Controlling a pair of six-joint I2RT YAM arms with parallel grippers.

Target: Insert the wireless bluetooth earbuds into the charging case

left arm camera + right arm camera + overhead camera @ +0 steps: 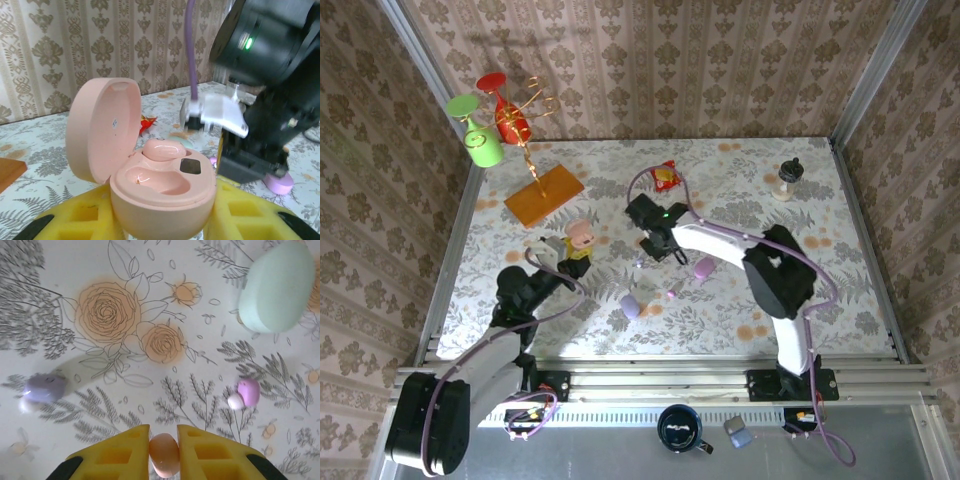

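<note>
My left gripper (576,256) is clamped on the open pink charging case (160,210), lid tipped back. 1 pink earbud (164,149) sits in its far pocket; the near pocket (160,182) is bare. My right gripper (164,437) pinches a peach earbud (164,456), long axis along the fingers. It hangs just right of the case, so I judge the carry runs leftward and up.

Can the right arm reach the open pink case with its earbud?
Probably yes: the right gripper, shut on a pink earbud, hangs near the pink case; its lid stands open, one slot bare.
</note>
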